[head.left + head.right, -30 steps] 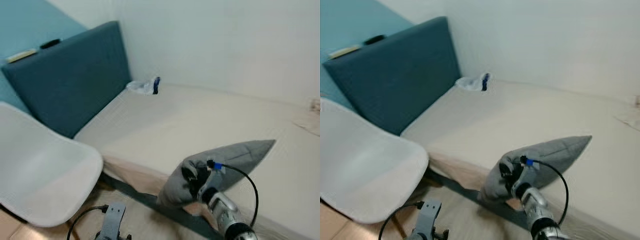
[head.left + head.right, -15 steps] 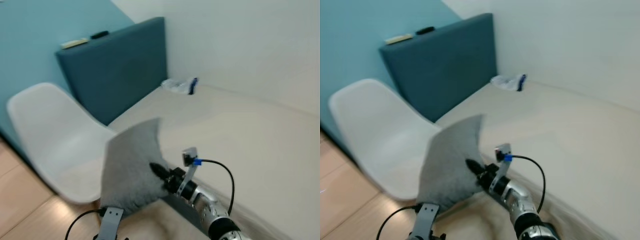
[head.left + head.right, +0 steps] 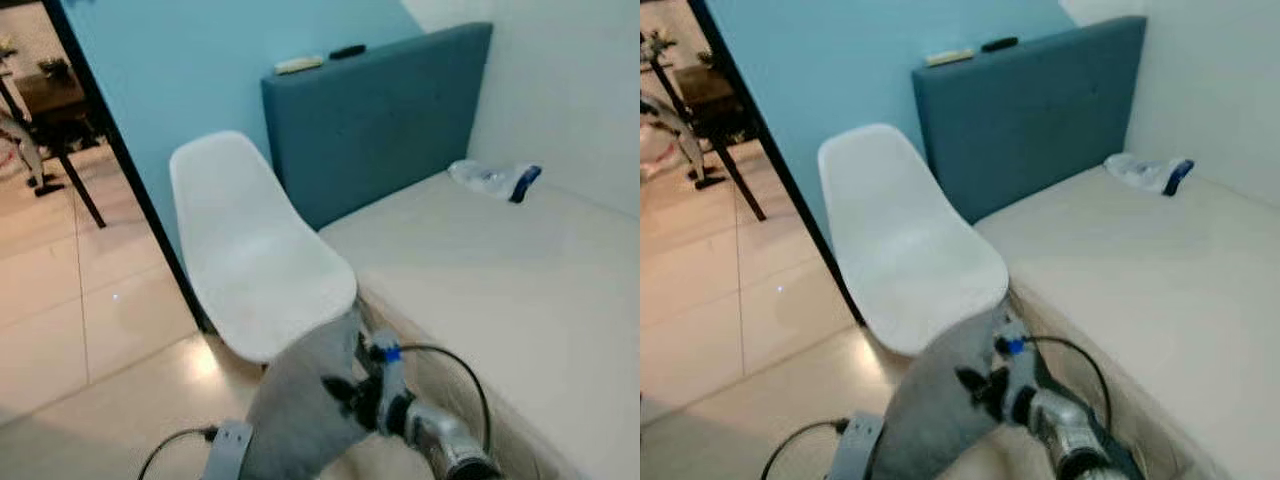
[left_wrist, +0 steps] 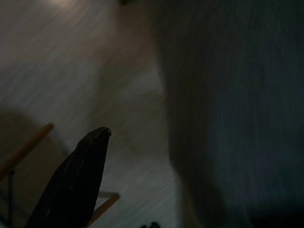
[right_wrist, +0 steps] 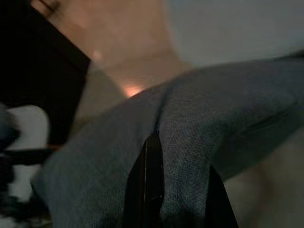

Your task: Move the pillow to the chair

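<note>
A grey pillow (image 3: 305, 410) hangs in the air above the floor (image 3: 90, 330), just below and in front of the front edge of a white shell chair (image 3: 255, 265), its upper corner close to the seat rim but not resting on it. The right gripper (image 3: 340, 392) holds it, the black fingers (image 5: 148, 190) pinching a fold of the grey fabric between them, as the right wrist view shows at close range; a black cable with a blue fitting (image 3: 1012, 347) loops over the silver forearm behind. The left gripper (image 4: 78, 175) hangs low beside the pillow, one dark finger visible in the dim left wrist view against the floor, and whether its fingers are spread or pressed together cannot be told. The chair stands between a black door frame (image 3: 120, 170) and the end of a bed (image 3: 520, 300) with a pale cream cover, the seat just beside the mattress corner. A dark teal upholstered headboard (image 3: 385, 115) rises behind the chair against a light blue wall (image 3: 190, 70), with a pale flat object (image 3: 300, 65) and a small black one (image 3: 348, 50) lying on its top edge. Near the head of the bed lies a crumpled clear plastic bag (image 3: 495, 180) with a dark blue end.
</note>
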Available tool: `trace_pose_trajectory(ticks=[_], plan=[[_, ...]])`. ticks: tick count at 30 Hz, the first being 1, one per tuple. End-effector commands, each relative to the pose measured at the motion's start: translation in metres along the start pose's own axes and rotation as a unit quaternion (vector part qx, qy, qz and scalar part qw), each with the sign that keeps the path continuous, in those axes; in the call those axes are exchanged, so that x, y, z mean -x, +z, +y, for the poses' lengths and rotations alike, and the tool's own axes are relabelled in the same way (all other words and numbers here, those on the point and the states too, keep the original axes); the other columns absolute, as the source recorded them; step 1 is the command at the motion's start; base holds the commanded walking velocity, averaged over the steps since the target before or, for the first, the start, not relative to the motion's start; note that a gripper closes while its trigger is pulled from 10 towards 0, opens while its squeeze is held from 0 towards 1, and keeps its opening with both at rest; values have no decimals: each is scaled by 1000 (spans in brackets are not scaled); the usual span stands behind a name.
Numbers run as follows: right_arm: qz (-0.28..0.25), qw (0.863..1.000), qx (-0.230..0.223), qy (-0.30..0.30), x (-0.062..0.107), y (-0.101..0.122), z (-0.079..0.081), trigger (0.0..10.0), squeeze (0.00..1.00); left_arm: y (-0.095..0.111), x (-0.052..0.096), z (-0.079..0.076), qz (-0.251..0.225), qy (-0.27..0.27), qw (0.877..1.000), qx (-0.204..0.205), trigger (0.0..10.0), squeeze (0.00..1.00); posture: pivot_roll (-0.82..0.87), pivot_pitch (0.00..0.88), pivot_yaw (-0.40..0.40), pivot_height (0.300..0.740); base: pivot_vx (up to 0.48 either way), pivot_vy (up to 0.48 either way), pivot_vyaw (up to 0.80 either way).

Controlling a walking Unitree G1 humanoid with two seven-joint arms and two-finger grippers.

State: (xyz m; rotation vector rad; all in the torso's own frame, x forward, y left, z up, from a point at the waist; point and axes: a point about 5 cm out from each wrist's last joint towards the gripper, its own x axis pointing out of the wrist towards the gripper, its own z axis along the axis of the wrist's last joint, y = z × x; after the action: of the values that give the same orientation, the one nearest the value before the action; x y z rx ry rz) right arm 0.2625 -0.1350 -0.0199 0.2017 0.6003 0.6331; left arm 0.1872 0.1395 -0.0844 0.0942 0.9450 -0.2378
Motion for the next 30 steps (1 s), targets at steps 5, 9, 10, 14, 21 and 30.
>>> trace_pose_trajectory(ticks=[5, 9, 10, 14, 21, 30], plan=[[19, 996, 10, -89, 5, -5, -13, 10000, 0, 0, 0, 2, 2, 5, 1000, -12, 10000, 0, -89, 0, 53, 740, 0, 0, 769], [-8, 992, -10, -127, 7, 1, -20, 10000, 0, -1, 0, 2, 3, 5, 1000, -10, 10000, 0, -88, 0, 55, 740, 0, 0, 545], [-14, 991, -10, -133, 7, 3, -21, 10000, 0, -1, 0, 2, 3, 5, 1000, -9, 10000, 0, -88, 0, 55, 740, 0, 0, 0], [-31, 989, -13, -144, 6, 9, -22, 10000, 0, 0, 0, 2, 3, 2, 1000, -12, 10000, 0, -93, 0, 57, 740, 0, 0, 0], [-119, 983, -17, -140, 3, 45, -24, 10000, 0, 4, -1, 1, 0, -6, 1000, -17, 10000, 0, -95, 0, 57, 740, 0, -411, 0], [-215, 975, 8, -63, -1, 85, -11, 10000, 0, 5, -1, -3, 0, -13, 1000, -17, 10000, 0, -100, 0, 58, 740, 0, -480, 0]])
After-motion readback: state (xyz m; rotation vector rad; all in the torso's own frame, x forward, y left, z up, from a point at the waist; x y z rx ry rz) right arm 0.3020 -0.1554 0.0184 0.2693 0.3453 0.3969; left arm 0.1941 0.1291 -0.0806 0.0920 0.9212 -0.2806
